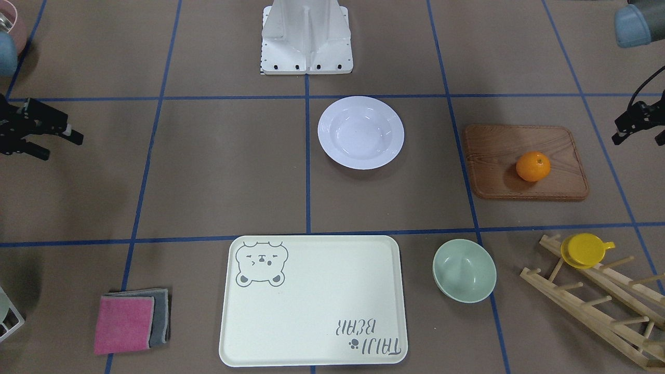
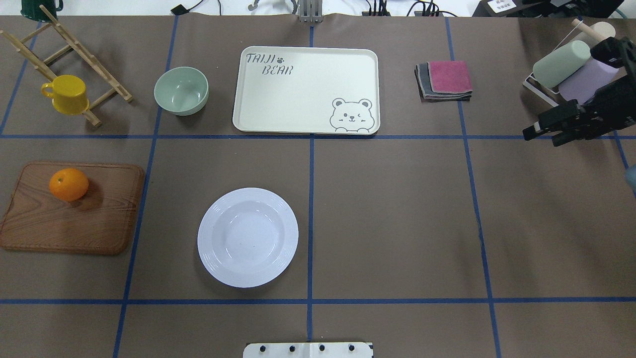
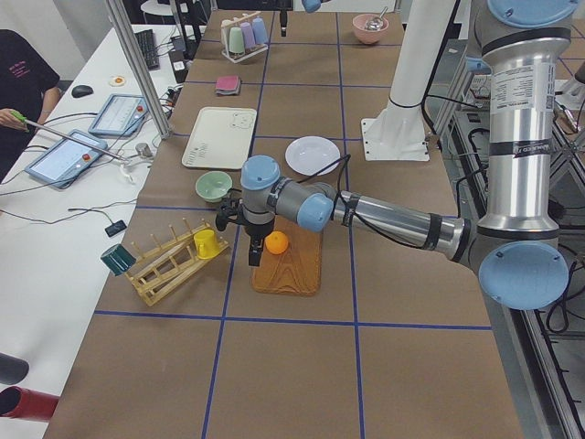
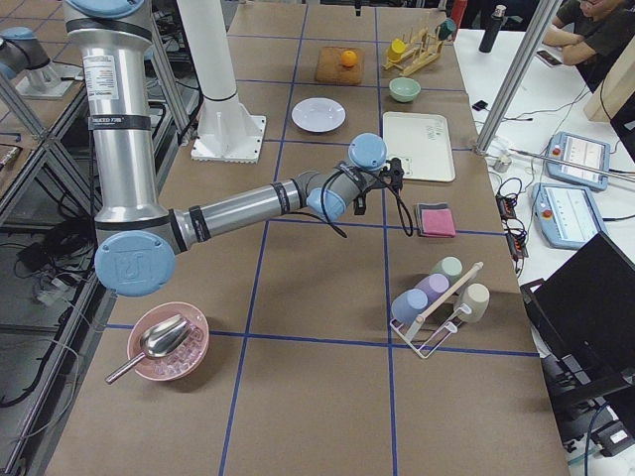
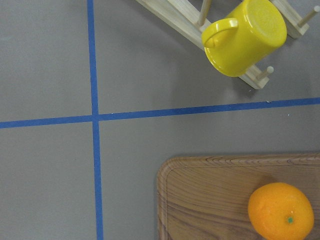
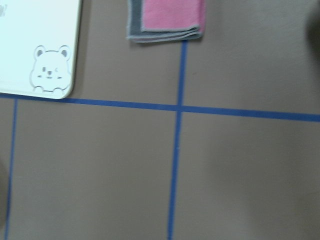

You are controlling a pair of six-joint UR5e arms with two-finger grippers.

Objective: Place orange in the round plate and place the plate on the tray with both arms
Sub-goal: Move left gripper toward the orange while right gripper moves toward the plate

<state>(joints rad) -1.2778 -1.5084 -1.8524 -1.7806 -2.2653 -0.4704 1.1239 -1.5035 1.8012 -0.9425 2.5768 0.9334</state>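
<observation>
While the orange (image 1: pixel 533 166) sits on the wooden board (image 1: pixel 493 150), well apart from the round plate (image 1: pixel 328 130) and the tray (image 1: pixel 311 301), the right gripper (image 1: pixel 62 145) hovers with its fingers spread. The left gripper (image 1: pixel 633 124) is spread too.

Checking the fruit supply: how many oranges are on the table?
1. The orange sits on the wooden board, on the robot's left side of the table. No others show in any view.
</observation>
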